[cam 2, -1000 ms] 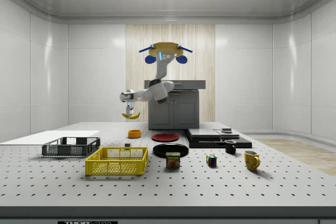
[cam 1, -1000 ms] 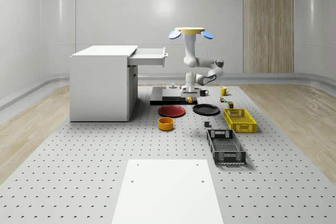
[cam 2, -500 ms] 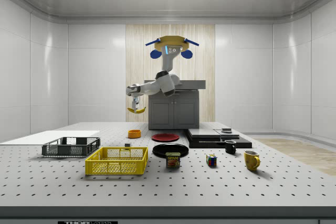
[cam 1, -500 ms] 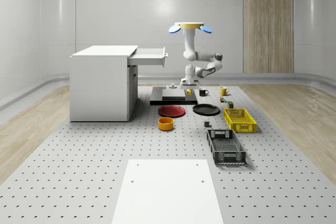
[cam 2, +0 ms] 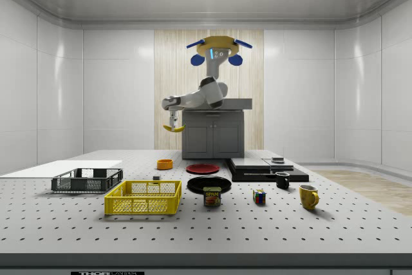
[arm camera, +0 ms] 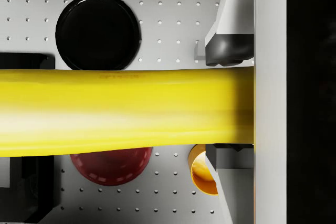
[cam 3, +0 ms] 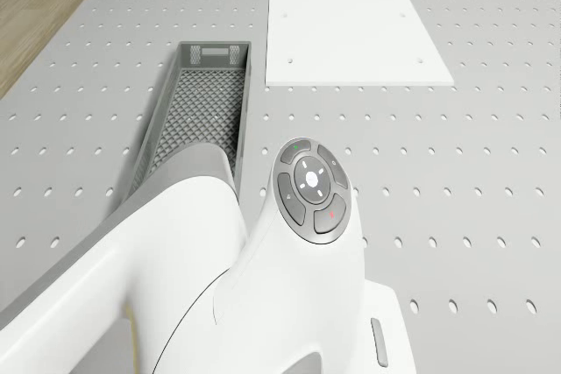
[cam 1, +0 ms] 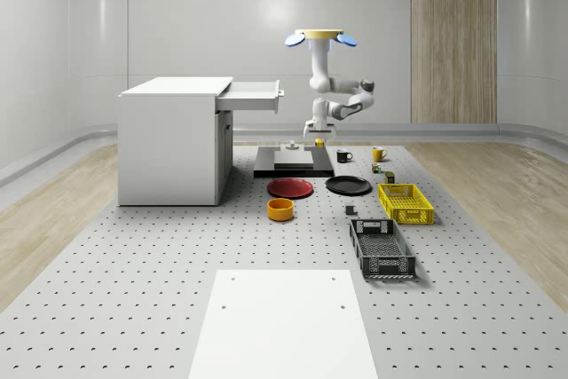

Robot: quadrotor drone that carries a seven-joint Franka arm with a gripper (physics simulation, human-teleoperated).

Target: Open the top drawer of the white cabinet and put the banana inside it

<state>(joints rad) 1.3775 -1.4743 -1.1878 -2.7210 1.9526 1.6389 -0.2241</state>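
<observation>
Two fingers [arm camera: 229, 51] of the gripper [cam 2: 172, 120] are clenched on the banana [cam 2: 172, 129], which lies crosswise between them and hangs just under the wrist, high above the table [cam 1: 133, 290]. In the whole-scene view the drone [cam 1: 321, 37] hovers to the right of the white cabinet [cam 1: 173, 144], whose top drawer [cam 1: 253, 95] stands pulled out; the banana is lower than that drawer and well apart from it, over the black slab [cam 1: 293, 162]. Below sit a black plate [arm camera: 97, 31], a red plate [arm camera: 111, 165] and an orange bowl [arm camera: 202, 171]

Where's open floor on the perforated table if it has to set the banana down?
Free: around the white panel, and between cabinet and orange bowl. Crowded: plates, mugs, yellow crate, grey crate. Gripper holds banana; drone hovers above the plates.
</observation>
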